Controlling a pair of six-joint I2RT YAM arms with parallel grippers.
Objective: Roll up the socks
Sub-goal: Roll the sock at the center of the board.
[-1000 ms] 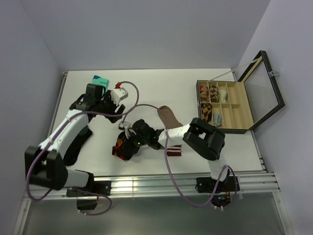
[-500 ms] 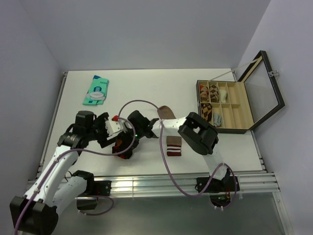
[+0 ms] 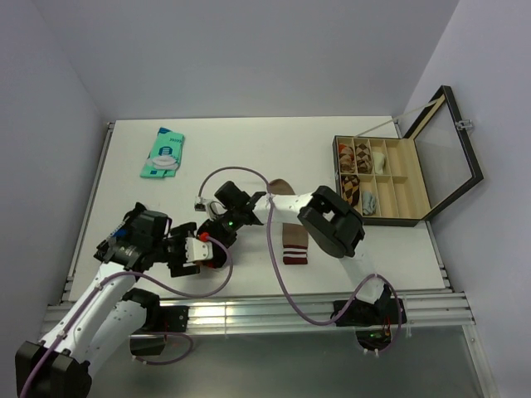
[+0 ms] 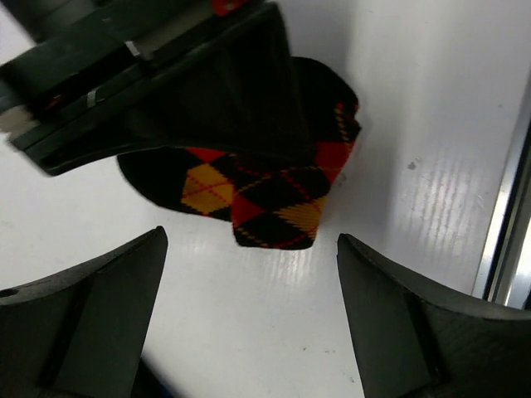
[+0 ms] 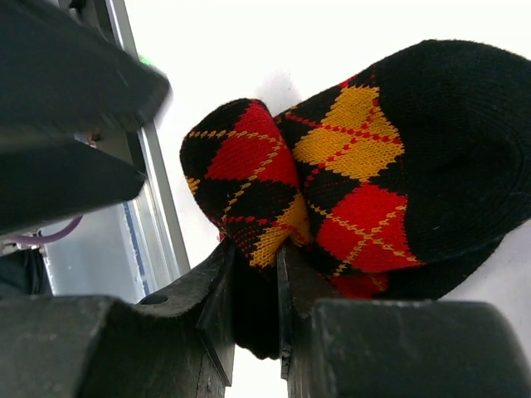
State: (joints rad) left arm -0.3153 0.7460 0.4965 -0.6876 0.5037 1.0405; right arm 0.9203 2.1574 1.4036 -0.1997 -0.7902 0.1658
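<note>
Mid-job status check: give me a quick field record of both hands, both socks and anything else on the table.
argyle sock: bunched, near the front edge
right hand: shut on argyle sock's folded edge
left hand: open, fingers on either side of argyle sock, not gripping
tan sock: lying flat, apart from both hands
teal packet: far left
compartment box: right side, lid open
</note>
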